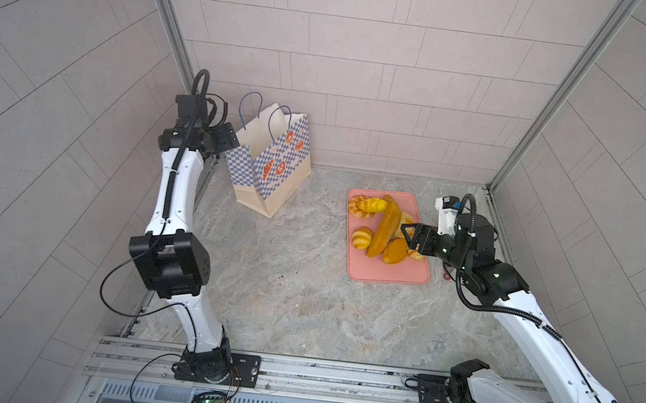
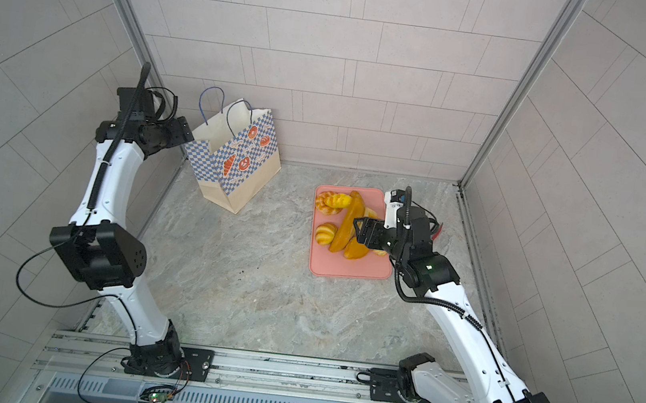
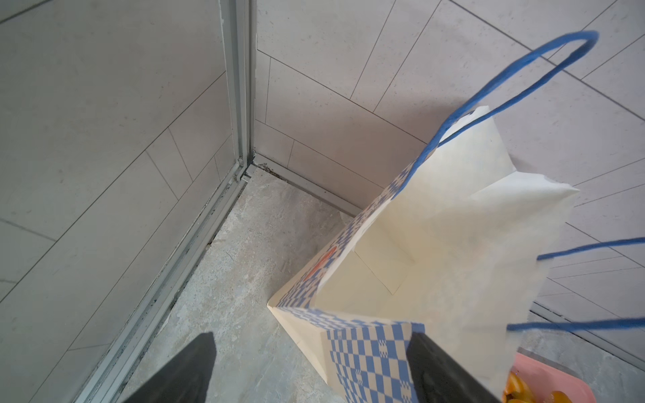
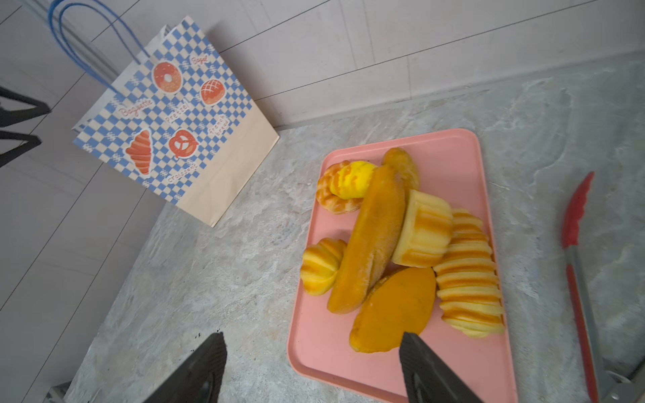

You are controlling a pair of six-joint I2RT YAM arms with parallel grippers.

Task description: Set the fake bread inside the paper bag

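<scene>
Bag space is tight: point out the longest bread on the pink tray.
The baguette, the plain orange-brown loaf lying diagonally across the middle of the pink tray. It is far longer than any other piece there.

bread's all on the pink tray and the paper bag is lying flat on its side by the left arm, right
One thing is off: the paper bag is not lying flat. It stands upright with its mouth open, as both top views and the left wrist view show. The rest is right: the fake bread is all on the pink tray, and the bag is by the left arm.
</scene>
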